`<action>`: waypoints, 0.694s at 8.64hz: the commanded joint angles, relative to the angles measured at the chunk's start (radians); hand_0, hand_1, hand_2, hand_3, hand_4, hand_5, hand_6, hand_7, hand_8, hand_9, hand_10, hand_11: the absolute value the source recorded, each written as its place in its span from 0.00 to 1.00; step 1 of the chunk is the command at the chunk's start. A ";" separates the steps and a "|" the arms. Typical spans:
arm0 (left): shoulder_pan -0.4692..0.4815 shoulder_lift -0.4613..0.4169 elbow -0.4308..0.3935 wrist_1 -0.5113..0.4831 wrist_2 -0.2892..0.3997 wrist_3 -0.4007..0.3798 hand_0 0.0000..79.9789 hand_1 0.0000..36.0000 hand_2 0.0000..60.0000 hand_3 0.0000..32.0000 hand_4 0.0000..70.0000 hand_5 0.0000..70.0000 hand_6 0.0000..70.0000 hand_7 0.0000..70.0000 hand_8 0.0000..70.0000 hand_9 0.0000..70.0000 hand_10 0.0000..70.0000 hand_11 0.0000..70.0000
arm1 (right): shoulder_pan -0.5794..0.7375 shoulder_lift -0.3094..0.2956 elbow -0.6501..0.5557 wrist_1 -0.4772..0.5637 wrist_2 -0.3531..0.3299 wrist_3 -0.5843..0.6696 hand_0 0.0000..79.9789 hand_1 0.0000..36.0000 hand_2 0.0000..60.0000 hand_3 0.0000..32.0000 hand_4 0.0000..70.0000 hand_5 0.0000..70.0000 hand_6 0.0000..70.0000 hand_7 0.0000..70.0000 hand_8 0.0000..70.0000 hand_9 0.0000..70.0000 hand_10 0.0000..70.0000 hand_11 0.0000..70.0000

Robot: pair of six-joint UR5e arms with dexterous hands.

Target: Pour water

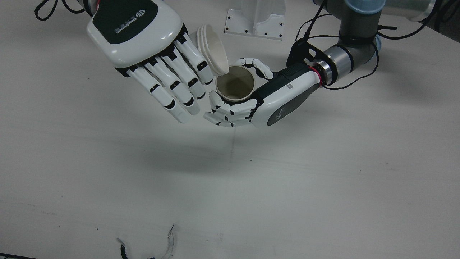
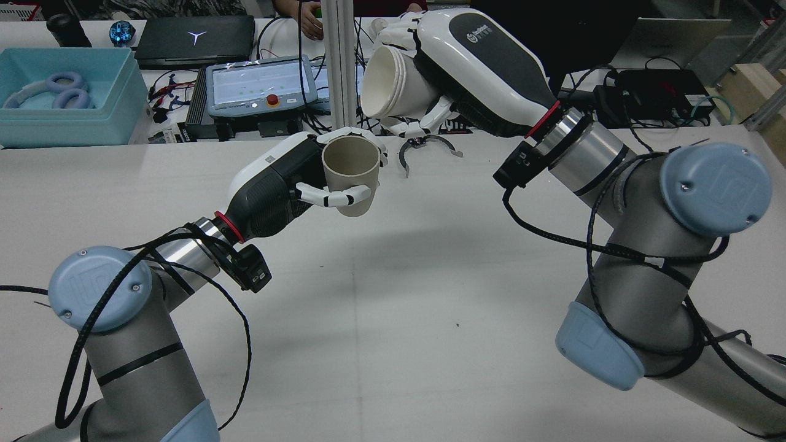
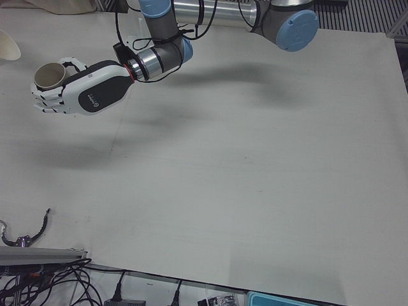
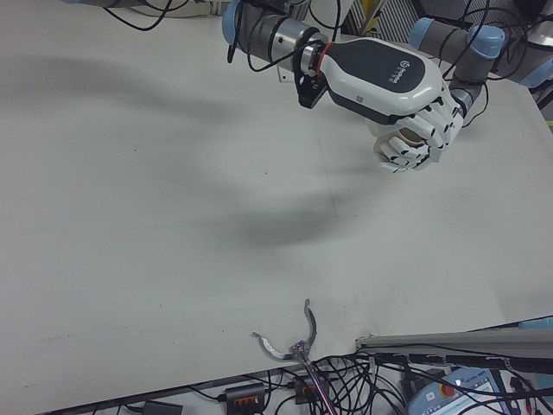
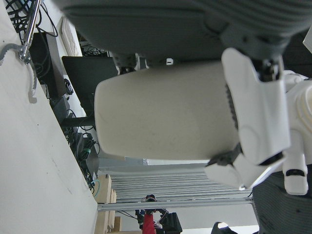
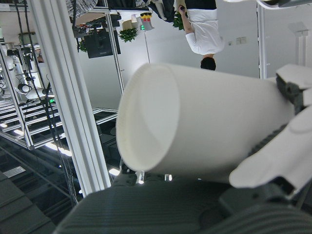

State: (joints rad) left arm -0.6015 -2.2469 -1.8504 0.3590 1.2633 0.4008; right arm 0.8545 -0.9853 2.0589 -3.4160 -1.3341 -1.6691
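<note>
The pour is under way: the right hand (image 2: 473, 67) grips the white cup (image 2: 393, 83) tilted above the beige cup (image 2: 350, 169), held upright in the left hand (image 2: 282, 184); further tipping seems next.

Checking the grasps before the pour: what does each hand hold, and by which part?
Left hand grips the beige cup around its side wall; right hand holds the tilted white cup by its body.

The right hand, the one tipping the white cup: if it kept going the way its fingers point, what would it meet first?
Probably the left hand holding the beige cup. The right hand with its white cup sits higher, so it might pass over them; depth is unclear.
</note>
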 commanded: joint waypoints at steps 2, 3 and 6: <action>-0.105 0.120 -0.001 -0.014 0.005 -0.089 0.58 0.77 1.00 0.00 0.31 0.53 0.36 0.56 0.23 0.37 0.35 0.52 | 0.050 -0.163 0.012 0.023 0.143 0.281 0.24 0.10 0.55 0.00 0.40 0.53 0.57 0.59 0.44 0.61 0.33 0.47; -0.139 0.183 0.000 -0.047 0.007 -0.111 0.58 0.76 1.00 0.00 0.31 0.52 0.36 0.55 0.23 0.36 0.34 0.52 | 0.079 -0.221 0.012 0.044 0.195 0.427 0.24 0.10 0.55 0.00 0.40 0.53 0.58 0.60 0.45 0.61 0.33 0.48; -0.211 0.427 0.049 -0.261 0.008 -0.149 0.59 0.77 1.00 0.00 0.32 0.52 0.37 0.56 0.25 0.39 0.36 0.54 | 0.198 -0.367 0.004 0.046 0.199 0.783 0.28 0.13 0.56 0.00 0.39 0.53 0.58 0.59 0.44 0.60 0.31 0.45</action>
State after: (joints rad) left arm -0.7594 -1.9996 -1.8446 0.2712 1.2708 0.2782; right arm 0.9778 -1.2292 2.0687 -3.3746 -1.1476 -1.1624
